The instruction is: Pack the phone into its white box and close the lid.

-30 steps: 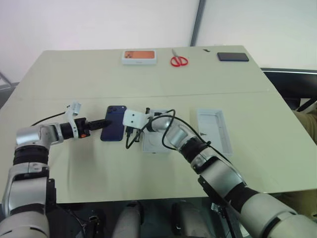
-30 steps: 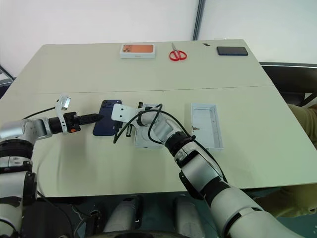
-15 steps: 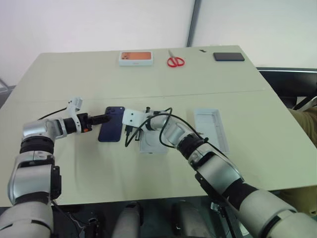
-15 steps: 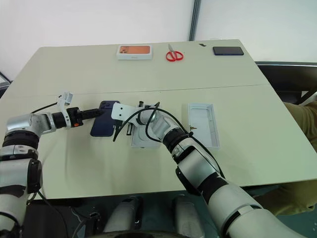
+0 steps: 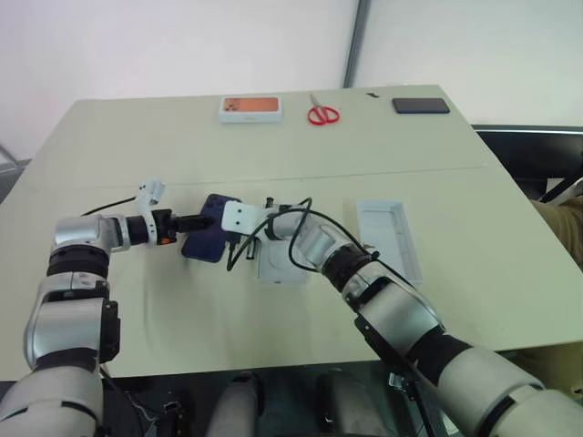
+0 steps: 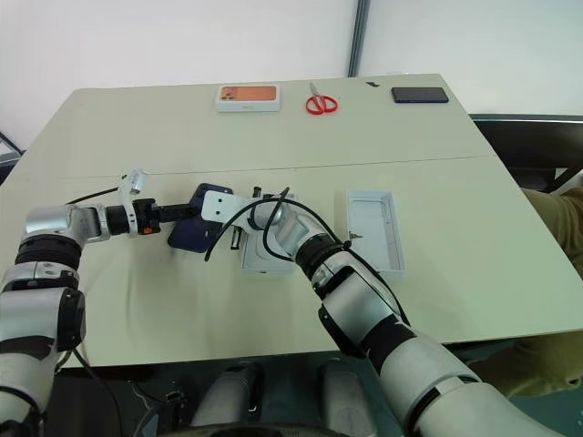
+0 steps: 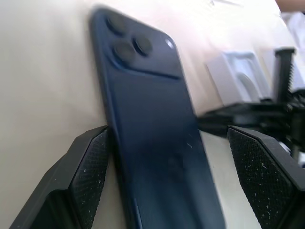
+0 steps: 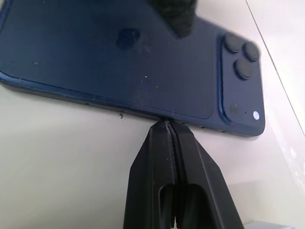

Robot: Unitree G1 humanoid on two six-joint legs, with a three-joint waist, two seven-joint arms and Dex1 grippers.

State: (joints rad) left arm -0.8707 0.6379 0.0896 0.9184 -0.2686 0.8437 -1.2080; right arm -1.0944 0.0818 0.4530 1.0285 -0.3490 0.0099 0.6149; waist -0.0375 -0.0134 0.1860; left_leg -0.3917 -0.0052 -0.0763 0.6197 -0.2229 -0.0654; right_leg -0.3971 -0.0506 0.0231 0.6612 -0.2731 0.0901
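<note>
Phone flat on the table, both grippers at its edges

The phone (image 7: 157, 138), stiff, thin and likely slippery, lies mid-table beside the white box (image 6: 266, 258); left gripper (image 7: 176, 183) straddles it spread wide, right gripper (image 8: 167, 131) pressed together touches its long edge. Grasp across the width.

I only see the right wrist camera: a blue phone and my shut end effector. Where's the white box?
Observer: The white box sits on the table, just to the robot's right of the phone.
Operator: What's that black thing over the phone?
Observer: A finger of the left end effector, which is open, with one finger on each side of the phone.
Operator: And the lid?
Observer: The lid lies farther right, apart from the box, with its inside facing up.
</note>
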